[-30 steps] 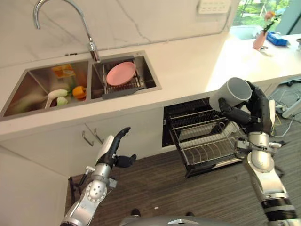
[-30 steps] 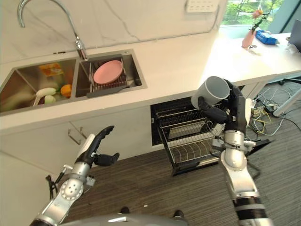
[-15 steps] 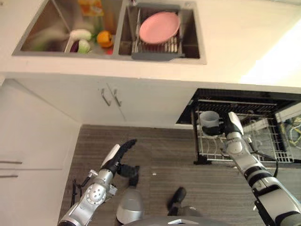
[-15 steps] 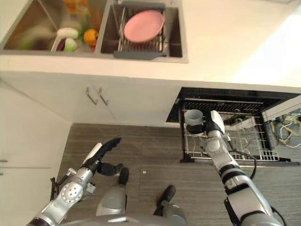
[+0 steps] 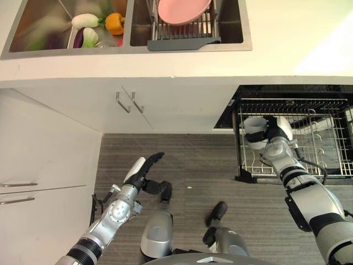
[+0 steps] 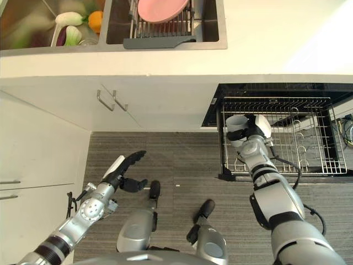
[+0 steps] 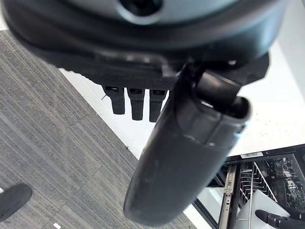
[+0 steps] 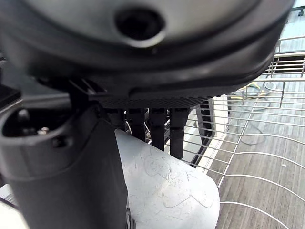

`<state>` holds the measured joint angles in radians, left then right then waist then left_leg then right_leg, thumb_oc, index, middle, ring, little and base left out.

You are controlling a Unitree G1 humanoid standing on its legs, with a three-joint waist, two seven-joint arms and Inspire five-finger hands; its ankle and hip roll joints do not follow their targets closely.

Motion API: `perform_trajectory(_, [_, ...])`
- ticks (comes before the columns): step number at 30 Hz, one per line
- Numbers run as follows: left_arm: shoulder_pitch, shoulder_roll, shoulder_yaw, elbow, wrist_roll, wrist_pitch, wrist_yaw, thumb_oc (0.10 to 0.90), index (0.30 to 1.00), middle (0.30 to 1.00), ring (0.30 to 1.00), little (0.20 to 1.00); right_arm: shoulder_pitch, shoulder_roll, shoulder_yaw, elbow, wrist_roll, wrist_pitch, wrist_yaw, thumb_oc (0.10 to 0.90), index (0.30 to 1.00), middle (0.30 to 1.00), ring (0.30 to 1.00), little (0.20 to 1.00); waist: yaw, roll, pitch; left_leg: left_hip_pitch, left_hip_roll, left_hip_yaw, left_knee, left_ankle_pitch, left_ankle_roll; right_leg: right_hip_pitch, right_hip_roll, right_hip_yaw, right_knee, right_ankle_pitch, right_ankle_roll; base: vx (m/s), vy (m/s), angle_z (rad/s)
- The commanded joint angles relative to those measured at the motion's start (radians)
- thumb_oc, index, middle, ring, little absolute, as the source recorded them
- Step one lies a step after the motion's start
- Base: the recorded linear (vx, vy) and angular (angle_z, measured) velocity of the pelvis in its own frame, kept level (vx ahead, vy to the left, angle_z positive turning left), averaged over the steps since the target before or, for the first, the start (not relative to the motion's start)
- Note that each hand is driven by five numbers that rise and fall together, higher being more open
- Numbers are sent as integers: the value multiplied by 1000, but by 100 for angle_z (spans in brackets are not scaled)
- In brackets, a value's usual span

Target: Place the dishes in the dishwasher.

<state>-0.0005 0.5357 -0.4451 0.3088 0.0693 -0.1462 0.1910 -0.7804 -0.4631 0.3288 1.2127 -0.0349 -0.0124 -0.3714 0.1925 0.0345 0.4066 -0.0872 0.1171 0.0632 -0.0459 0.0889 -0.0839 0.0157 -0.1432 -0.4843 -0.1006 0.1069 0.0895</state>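
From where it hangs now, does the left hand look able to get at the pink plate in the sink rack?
Probably not without moving. The left hand hangs open, low before the cabinet doors, while the pink plate sits up in the sink rack, past the counter edge. Nothing covers the plate; the arm would just have to rise.

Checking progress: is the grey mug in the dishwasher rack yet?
In: the grey mug sits inside the wire dishwasher rack, right hand gripping it.

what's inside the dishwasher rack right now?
The pulled-out dishwasher rack holds one grey mug at its left end, with the right hand closed around it. The other wire slots look bare. Whether the mug's base rests on the wires is hidden.
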Motion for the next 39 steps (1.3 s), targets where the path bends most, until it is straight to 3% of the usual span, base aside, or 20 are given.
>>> perform_trajectory(1, [21,5,-7,-71,-4,-65,32,800,900,900,900,900,-79,-54,47,-54,27,-44,-32,800,900,900,900,900,1,-36,-70,-33,40,53,36,12,-42,-9,-55,79,121,-105,62,0,0,0])
perform_trajectory(10, [12,-24,-21,6,17,-42,3,800,900,900,900,900,-88,-73,61,-122,63,-45,10,800,900,900,900,900,-38,-46,-108,11,48,87,27,3,-45,4,-52,106,118,-112,59,28,12,-13])
perform_trajectory(15, [16,-58,-15,84,37,-23,-5,800,900,900,900,900,-38,-87,56,-264,60,-47,22,800,900,900,900,900,-67,-45,-137,43,48,109,15,-1,-46,22,-52,121,105,-113,61,37,12,-16])
perform_trajectory(16, [18,-90,-10,159,52,-14,-3,800,900,900,900,900,36,-85,33,-405,64,-60,23,800,900,900,900,900,-82,-44,-150,61,49,119,6,-3,-46,30,-50,129,100,-114,63,32,13,-5])
perform_trajectory(17, [18,-90,-10,159,52,-14,-3,800,900,900,900,900,36,-85,33,-405,64,-60,23,800,900,900,900,900,-82,-44,-150,61,49,119,6,-3,-46,30,-50,129,100,-114,63,79,16,-9])
perform_trajectory(19, [13,-171,27,347,80,-2,23,800,900,900,900,900,253,-91,-66,-811,18,-96,15,800,900,900,900,900,-116,-44,-164,91,49,136,-7,-6,-45,46,-49,140,96,-117,65,73,13,-14])
perform_trajectory(21, [4,-214,56,451,88,6,39,800,900,900,900,900,441,-68,-178,-984,71,-159,34,800,900,900,900,900,-131,-41,-177,104,47,136,-13,-9,-43,62,-49,135,88,-122,66,68,-11,-13])
perform_trajectory(23, [-15,-300,134,664,54,26,56,800,900,900,900,900,636,0,-313,-1188,179,-285,68,800,900,900,900,900,-151,-36,-190,123,47,132,-20,-12,-43,90,-47,122,83,-137,64,73,-43,4])
perform_trajectory(25, [-17,-302,132,667,54,24,57,800,900,900,900,900,639,0,-317,-1192,179,-284,69,800,900,900,900,900,-151,-36,-193,117,46,130,-21,-7,-42,85,-47,120,81,-132,64,31,-28,7])
perform_trajectory(26, [-18,-347,207,771,-10,37,58,800,900,900,900,900,724,52,-377,-1287,214,-342,82,800,900,900,900,900,-160,-32,-201,124,48,128,-25,-7,-43,95,-43,114,78,-139,61,42,-33,11])
perform_trajectory(27, [-19,-347,206,775,-11,34,59,800,900,900,900,900,730,53,-378,-1292,215,-341,83,800,900,900,900,900,-161,-32,-204,122,48,126,-25,-7,-43,95,-42,111,77,-138,61,69,-53,9])
perform_trajectory(28, [-12,-367,257,827,-60,43,52,800,900,900,900,900,761,75,-389,-1326,240,-362,100,800,900,900,900,900,-163,-31,-206,130,50,125,-26,-10,-46,107,-40,108,75,-145,59,45,-59,2])
perform_trajectory(29, [-4,-398,365,910,-205,59,34,800,900,900,900,900,792,101,-387,-1392,290,-395,127,800,900,900,900,900,-165,-29,-211,134,53,125,-28,-6,-49,111,-36,103,73,-147,56,42,-78,-8])
perform_trajectory(31, [-1,-403,431,968,-273,69,5,800,900,900,900,900,783,111,-381,-1451,328,-416,160,800,900,900,900,900,-160,-24,-217,130,55,125,-30,3,-53,114,-30,99,67,-145,51,23,-75,-6])
perform_trajectory(36, [15,-389,444,978,-235,54,23,800,900,900,900,900,724,99,-346,-1499,319,-428,162,800,900,900,900,900,-142,-10,-217,126,56,117,-18,11,-60,123,-25,94,53,-145,46,16,-47,7])
perform_trajectory(38, [18,-388,455,961,-260,36,36,800,900,900,900,900,673,77,-325,-1526,321,-438,149,800,900,900,900,900,-125,-6,-174,4,40,98,173,-2,-83,139,-44,77,36,-151,34,-67,-74,41])
perform_trajectory(39, [16,-388,456,961,-260,36,36,800,900,900,900,900,672,76,-325,-1526,320,-438,148,800,900,900,900,900,-128,-5,-178,-6,39,94,176,1,-81,133,-44,73,36,-148,35,-45,-48,142])
